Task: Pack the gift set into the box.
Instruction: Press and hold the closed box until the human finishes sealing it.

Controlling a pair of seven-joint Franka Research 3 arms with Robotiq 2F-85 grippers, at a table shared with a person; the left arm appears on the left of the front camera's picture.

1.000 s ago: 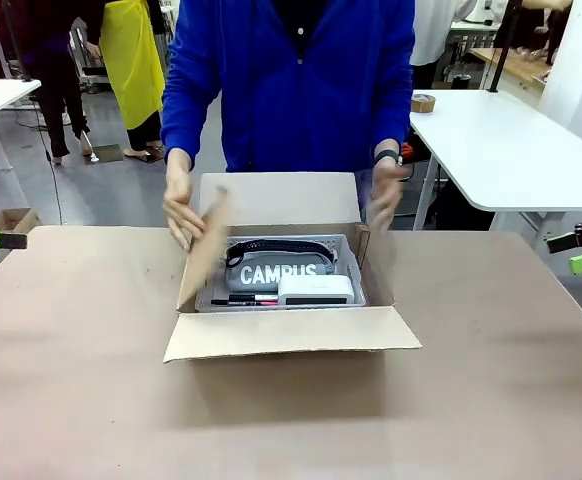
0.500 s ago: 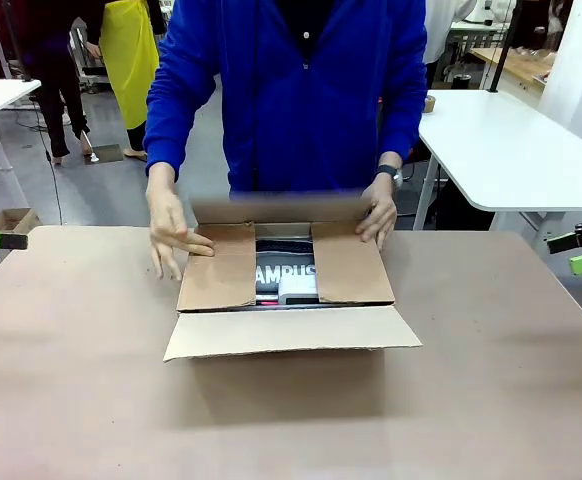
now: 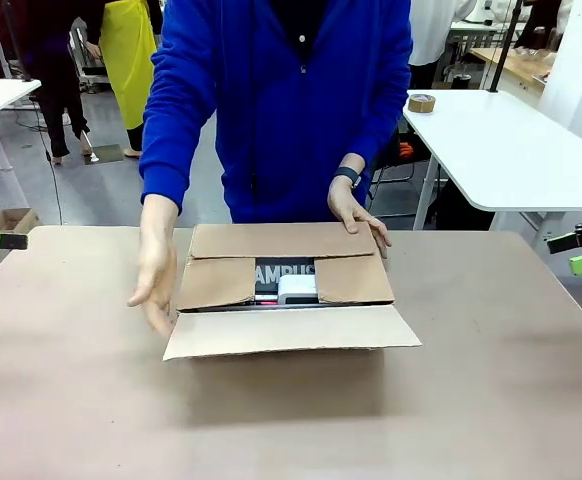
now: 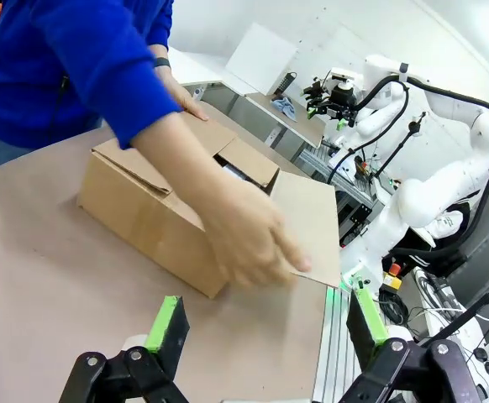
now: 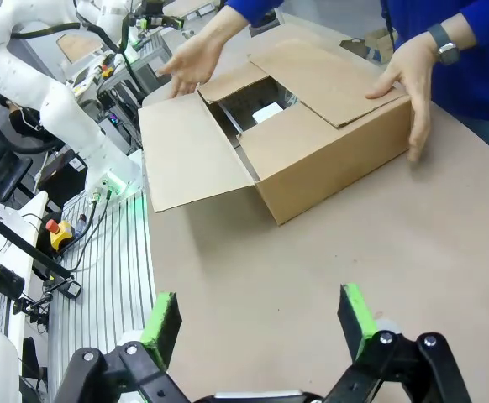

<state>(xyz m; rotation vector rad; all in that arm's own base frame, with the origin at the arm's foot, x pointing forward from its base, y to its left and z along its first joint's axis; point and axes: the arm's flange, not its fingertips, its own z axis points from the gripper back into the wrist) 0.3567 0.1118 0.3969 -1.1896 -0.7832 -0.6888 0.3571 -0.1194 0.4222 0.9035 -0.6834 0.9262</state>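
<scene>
Tabletop (image 3: 71, 400) brown; box (image 3: 291, 332) at its middle, gift set (image 3: 284, 278) inside, near flap open. White table (image 3: 511, 150) and grey floor (image 3: 101, 200) behind. Both spread, empty: left gripper (image 4: 265, 323), right gripper (image 5: 258, 319).

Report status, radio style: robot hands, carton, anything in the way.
Left robot hand open, empty, back from carton. Right robot hand same. Carton: three flaps folded, near flap open, gift set inside. Person's hands at carton, in the way.

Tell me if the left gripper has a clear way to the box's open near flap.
Probably not right now: the person's hand sits at the near flap corner, between it and the open left gripper.
</scene>
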